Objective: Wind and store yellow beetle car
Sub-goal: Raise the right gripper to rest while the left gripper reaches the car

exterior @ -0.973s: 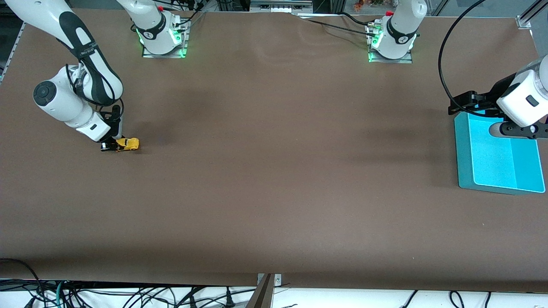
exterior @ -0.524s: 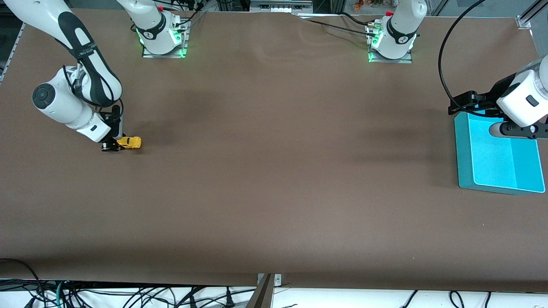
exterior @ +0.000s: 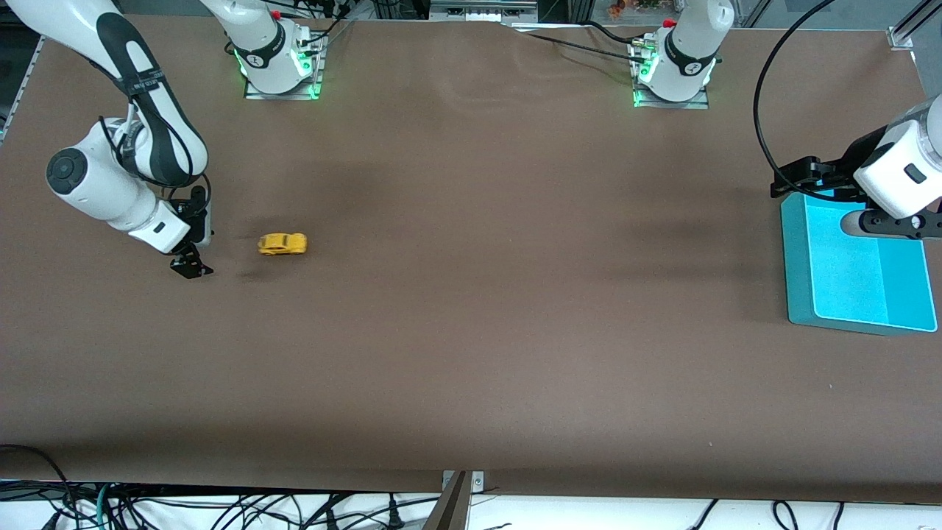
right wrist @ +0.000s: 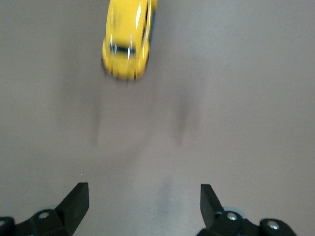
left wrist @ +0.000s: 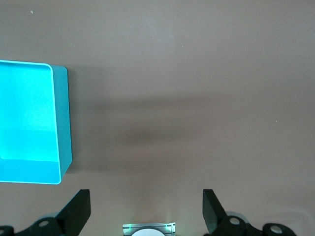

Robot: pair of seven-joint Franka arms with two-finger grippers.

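Observation:
The yellow beetle car point(exterior: 282, 244) stands free on the brown table near the right arm's end, blurred in the right wrist view point(right wrist: 128, 39). My right gripper point(exterior: 192, 266) is low over the table a short way from the car, toward the right arm's end, open and empty point(right wrist: 143, 204). My left gripper point(left wrist: 146, 214) hangs open and empty by the edge of the turquoise tray point(exterior: 854, 265), near the left arm's end of the table.
The turquoise tray point(left wrist: 63, 123) has nothing in it. Both arm bases point(exterior: 276, 59) point(exterior: 673, 70) stand along the table's back edge. Cables hang below the front edge point(exterior: 221, 508).
My right gripper opened and let go of the car and drew back a little. The car has rolled along the table toward the left arm's end. The left arm has not moved.

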